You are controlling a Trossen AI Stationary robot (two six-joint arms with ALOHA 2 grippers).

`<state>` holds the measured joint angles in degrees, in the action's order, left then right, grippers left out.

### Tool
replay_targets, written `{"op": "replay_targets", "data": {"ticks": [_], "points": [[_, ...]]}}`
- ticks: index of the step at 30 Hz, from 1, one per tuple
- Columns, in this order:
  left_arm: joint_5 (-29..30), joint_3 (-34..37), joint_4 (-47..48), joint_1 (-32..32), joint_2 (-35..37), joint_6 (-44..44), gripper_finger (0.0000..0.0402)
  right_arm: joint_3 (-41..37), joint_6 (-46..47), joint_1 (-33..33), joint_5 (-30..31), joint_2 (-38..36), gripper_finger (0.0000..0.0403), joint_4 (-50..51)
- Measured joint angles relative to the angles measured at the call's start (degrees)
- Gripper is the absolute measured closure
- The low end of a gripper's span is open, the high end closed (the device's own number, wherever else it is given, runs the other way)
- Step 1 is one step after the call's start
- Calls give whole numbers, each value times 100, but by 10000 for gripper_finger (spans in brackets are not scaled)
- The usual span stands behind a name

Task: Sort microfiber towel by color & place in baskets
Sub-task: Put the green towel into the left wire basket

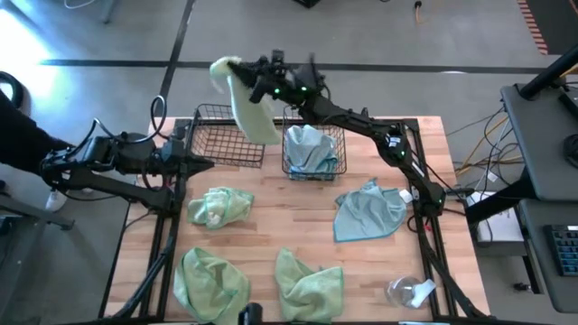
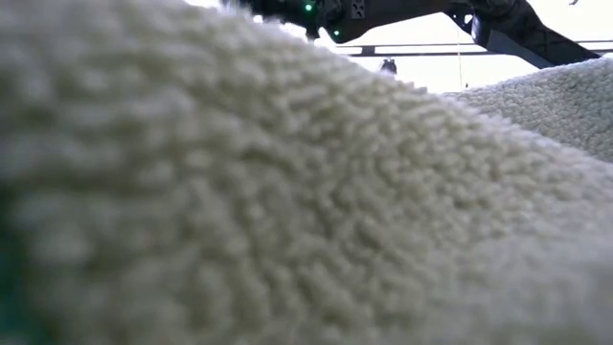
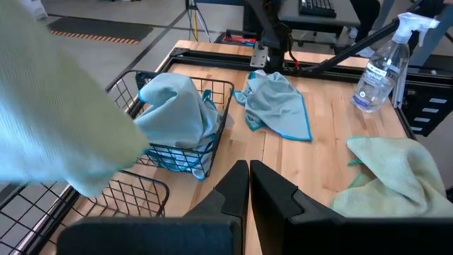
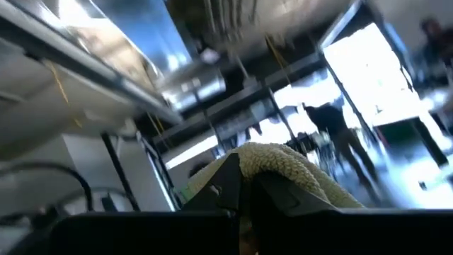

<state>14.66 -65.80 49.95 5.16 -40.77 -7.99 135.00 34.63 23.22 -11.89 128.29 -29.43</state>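
Right fingers grip a light green towel hanging above the empty basket (far bench edge). Left fingers rest clenched, empty, near the left edge.

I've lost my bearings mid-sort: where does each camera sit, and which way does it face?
High: overhead, straight down on the table; both arms show.
Low: at tabletop height, blocked by a green towel; an arm crosses above.
Left wrist: past the shut left gripper toward the blue-filled basket.
Right wrist: tilted up at the room; the right gripper is shut on the hanging green towel.
Shared: high and left wrist both show the spray bottle.
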Motion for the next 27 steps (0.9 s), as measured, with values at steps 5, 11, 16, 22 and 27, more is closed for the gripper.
{"op": "replay_targets", "data": {"ticks": [5, 11, 16, 22, 27], "points": [[-1, 0, -2, 1, -26, 42, 402, 0, -12, -41, -358, 0, 394, 1662], [-2, 0, -4, 1, -24, 44, 402, 0, -12, -94, -716, 0, 394, 3226], [-2, 0, -7, 1, -24, 42, 402, 0, -33, -135, -1004, 0, 394, 4261], [-2, 0, 17, 1, -24, 42, 402, 0, -173, -162, -1124, 0, 394, 5262], [-2, 0, 44, 1, -22, 42, 402, 0, -393, -161, -1115, 2, 394, 5488]]}}
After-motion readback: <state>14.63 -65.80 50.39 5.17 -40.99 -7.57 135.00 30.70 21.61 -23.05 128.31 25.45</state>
